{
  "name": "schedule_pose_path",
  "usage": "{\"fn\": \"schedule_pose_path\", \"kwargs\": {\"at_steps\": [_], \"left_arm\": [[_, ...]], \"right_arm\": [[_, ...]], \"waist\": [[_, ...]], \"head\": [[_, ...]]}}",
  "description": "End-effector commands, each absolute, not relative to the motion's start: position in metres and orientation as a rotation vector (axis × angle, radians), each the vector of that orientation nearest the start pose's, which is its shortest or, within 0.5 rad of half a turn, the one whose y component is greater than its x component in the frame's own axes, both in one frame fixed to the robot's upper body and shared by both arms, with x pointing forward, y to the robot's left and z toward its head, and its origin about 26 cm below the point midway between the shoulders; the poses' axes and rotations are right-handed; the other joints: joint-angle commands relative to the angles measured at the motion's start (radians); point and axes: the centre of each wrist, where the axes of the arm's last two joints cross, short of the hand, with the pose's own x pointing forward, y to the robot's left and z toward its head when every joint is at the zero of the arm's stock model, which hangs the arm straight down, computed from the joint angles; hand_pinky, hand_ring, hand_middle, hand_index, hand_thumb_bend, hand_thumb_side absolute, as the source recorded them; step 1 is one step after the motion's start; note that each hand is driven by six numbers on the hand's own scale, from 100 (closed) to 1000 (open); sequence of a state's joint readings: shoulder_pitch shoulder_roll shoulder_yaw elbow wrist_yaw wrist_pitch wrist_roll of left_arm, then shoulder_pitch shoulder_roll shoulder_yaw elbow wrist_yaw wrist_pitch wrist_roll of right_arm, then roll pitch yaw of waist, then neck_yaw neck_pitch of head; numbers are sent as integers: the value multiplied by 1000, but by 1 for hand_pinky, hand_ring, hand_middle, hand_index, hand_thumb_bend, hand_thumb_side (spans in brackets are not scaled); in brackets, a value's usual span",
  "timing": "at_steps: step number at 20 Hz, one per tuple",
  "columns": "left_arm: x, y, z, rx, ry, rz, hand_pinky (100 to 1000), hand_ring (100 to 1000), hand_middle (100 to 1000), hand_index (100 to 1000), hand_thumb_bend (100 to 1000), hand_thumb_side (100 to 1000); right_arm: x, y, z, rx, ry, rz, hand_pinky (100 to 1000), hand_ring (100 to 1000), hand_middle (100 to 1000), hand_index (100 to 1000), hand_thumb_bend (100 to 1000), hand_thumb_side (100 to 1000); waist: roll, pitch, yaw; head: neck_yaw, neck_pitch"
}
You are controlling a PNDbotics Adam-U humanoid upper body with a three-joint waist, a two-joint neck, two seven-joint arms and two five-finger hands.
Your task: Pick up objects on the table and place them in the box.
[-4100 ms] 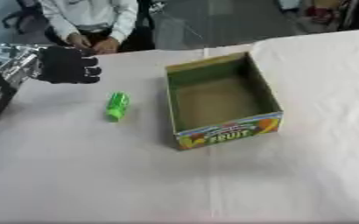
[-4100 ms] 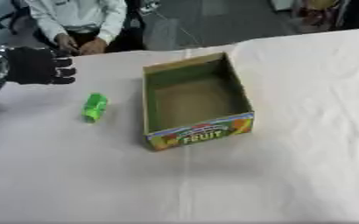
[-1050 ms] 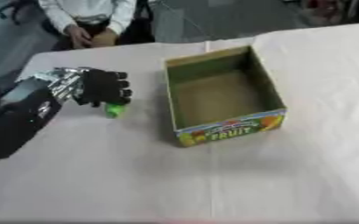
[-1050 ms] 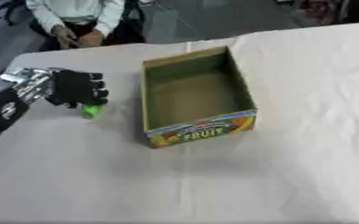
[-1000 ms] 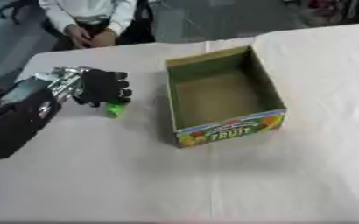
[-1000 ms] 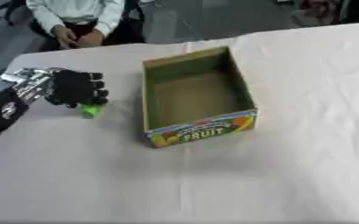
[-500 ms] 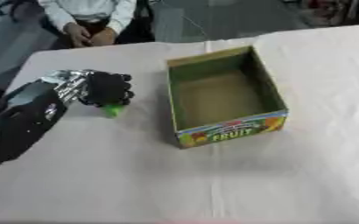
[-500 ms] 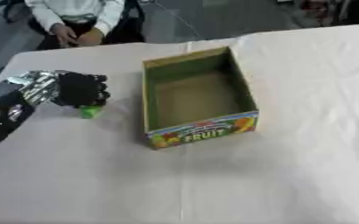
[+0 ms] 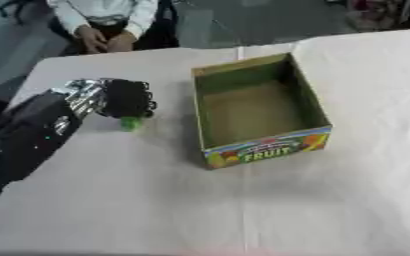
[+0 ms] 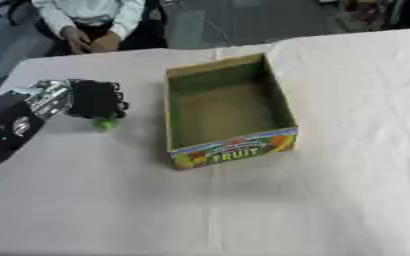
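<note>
A small green object (image 9: pixel 131 123) lies on the white tablecloth, left of the box; only its near end shows. My left hand (image 9: pixel 125 98) sits on top of it, black fingers curled down around it. The open cardboard box (image 9: pixel 265 146) with a "FRUIT" label on its front stands in the middle of the table, its inside bare. My right hand shows in neither view.
My left forearm (image 9: pixel 29 135) stretches from the lower left across the table's left side. A seated person (image 9: pixel 103 20) is beyond the far edge. The table (image 9: pixel 243 210) spreads wide in front of and right of the box.
My left hand has come down over the green object and its fingers have curled round it; less of the green shows than before.
</note>
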State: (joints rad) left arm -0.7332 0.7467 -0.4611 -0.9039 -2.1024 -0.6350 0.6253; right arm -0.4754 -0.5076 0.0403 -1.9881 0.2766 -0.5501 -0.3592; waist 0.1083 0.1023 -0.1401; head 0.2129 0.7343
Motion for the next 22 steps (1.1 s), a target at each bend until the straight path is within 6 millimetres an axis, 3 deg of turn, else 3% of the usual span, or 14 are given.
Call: {"fn": "schedule_pose_path", "kwargs": {"at_steps": [1, 9, 10, 11, 12, 14, 19, 20, 21, 22], "left_arm": [[427, 397, 136, -784, 1368, 2406, 165, 225, 413, 526, 1000, 110], [427, 399, 135, -794, 1396, 2403, 174, 226, 420, 522, 1000, 104], [427, 400, 134, -792, 1391, 2410, 291, 364, 509, 595, 1000, 136], [426, 401, 134, -790, 1380, 2419, 308, 385, 523, 606, 1000, 142], [426, 402, 133, -786, 1364, 2431, 416, 508, 612, 694, 1000, 213], [426, 404, 131, -783, 1331, 2453, 511, 594, 683, 761, 1000, 247], [427, 408, 126, -782, 1295, 2487, 523, 594, 686, 763, 1000, 251], [427, 408, 125, -783, 1297, 2489, 466, 544, 641, 725, 1000, 234], [427, 408, 124, -784, 1301, 2491, 474, 552, 648, 731, 1000, 236], [427, 408, 123, -787, 1309, 2491, 373, 456, 563, 660, 1000, 216]], "right_arm": [[307, -258, 270, 458, 3049, -478, 367, 461, 543, 655, 100, 684], [307, -258, 271, 457, 3049, -475, 371, 462, 543, 655, 100, 683], [307, -258, 271, 457, 3049, -475, 370, 462, 543, 655, 100, 684], [307, -258, 271, 457, 3049, -475, 370, 462, 543, 655, 100, 684], [307, -258, 271, 457, 3049, -476, 370, 462, 543, 655, 100, 684], [307, -258, 271, 458, 3049, -475, 370, 462, 543, 655, 100, 684], [307, -257, 271, 457, 3048, -473, 370, 462, 543, 655, 100, 684], [307, -257, 271, 456, 3048, -472, 371, 462, 543, 655, 100, 684], [307, -257, 271, 456, 3048, -471, 371, 462, 543, 655, 100, 684], [307, -257, 271, 455, 3048, -470, 371, 462, 543, 655, 100, 684]], "waist": [[-6, -13, 1], [-5, -13, 0], [-5, -13, 0], [-5, -13, 0], [-5, -13, 0], [-5, -13, 0], [-6, -13, 0], [-7, -12, 0], [-7, -12, -1], [-8, -12, -1]], "head": [[13, -9], [14, -9], [14, -9], [14, -8], [15, -8], [15, -6], [18, -6], [18, -6], [19, -7], [19, -7]]}}
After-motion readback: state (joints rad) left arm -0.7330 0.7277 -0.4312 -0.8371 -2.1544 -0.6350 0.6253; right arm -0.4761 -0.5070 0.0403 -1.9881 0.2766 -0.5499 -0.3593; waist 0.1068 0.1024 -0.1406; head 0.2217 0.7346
